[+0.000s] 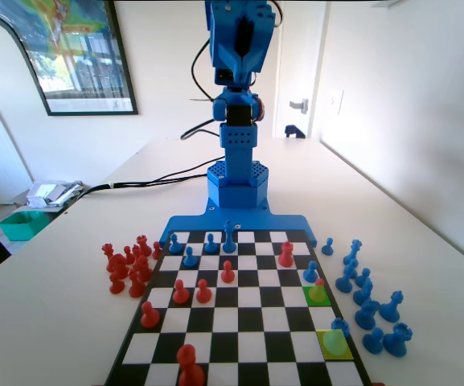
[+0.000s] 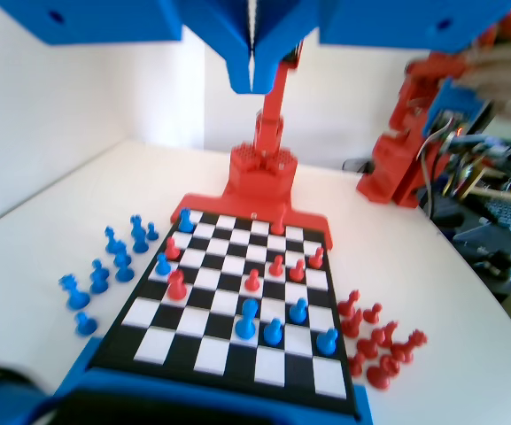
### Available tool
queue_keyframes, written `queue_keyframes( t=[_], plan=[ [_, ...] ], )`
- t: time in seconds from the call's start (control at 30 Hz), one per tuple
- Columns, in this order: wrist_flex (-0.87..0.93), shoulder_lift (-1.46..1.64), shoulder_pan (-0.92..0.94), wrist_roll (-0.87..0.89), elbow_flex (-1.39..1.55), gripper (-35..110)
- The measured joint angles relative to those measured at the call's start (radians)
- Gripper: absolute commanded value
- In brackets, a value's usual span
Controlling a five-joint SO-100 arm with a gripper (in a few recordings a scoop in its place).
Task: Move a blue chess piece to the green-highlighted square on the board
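- In the fixed view, captured red pieces (image 1: 129, 265) cluster off the board (image 1: 240, 322) at its 9 o'clock edge.
- On the board's far rows, blue pawns (image 1: 190, 257) stand near the arm's base.
- The green-highlighted square (image 1: 318, 294) lies at the board's 3 o'clock edge; a red pawn (image 1: 320, 285) stands on it, tinted by the highlight.
- The blue chess piece (image 1: 340, 328) stands at about 5 o'clock, on the paler yellow-green square (image 1: 334, 344), two rows nearer the camera than the green one.
- Captured blue pieces (image 1: 368, 297) lie off the board at 3 o'clock.
- In the wrist view, the gripper (image 2: 251, 66) hangs at 12 o'clock, high above the board, jaws pressed together with nothing between them.
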Motion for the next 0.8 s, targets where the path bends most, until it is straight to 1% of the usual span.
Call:
queue_keyframes(
  t=[0.17, 0.33, 0.53, 0.8],
  plan=[
    [0.109, -0.140, -0.055, 0.035, -0.179, 1],
    [0.141, -0.311, -0.084, 0.109, -0.295, 1],
    [0.120, -0.565, -0.103, 0.235, -0.368, 1],
    [0.008, -0.920, -0.147, 0.426, -0.488, 1]
  ],
)
